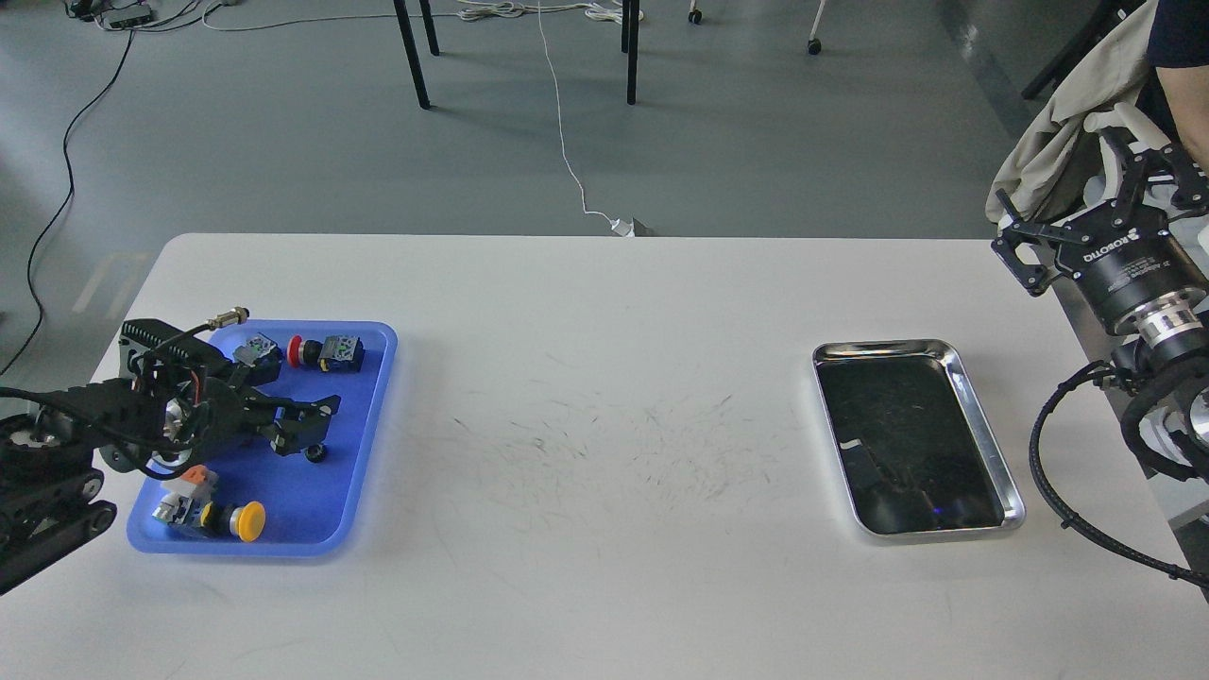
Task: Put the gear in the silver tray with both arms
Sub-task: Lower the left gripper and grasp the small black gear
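1. Table point(586, 378) is white, scuffed with dark marks in the middle, and it fills most of the head view.
2. Over on the left there's a blue plastic tray point(373, 416) with a few parts in it: a red push button point(326, 351) at the far side, a yellow push button point(236, 519) at the near side, and a small part with an orange tab point(189, 482) just left of the yellow one.
3. Left gripper point(316, 430) comes in from the left edge and sits low over the blue tray. Its fingers point(312, 408) point right with a wide gap, and there's a small dark round thing point(315, 453) right at the lower fingertip. Honestly can't tell if it's the gear, but the fingers aren't pinching it.
4. The silver tray point(982, 425) is on the right side of the table, well apart from the blue one. Shiny rim, dark reflective bottom, and I don't see any parts in it.
5. Right gripper point(1086, 203) is up high at the right edge, beyond the table's right side and well away from the silver tray. Its fingers point(1015, 255) are spread wide with nothing between them.
6. Grey floor behind the table, with a white cable point(567, 161) trailing to the far edge and black chair legs point(416, 57) farther back.
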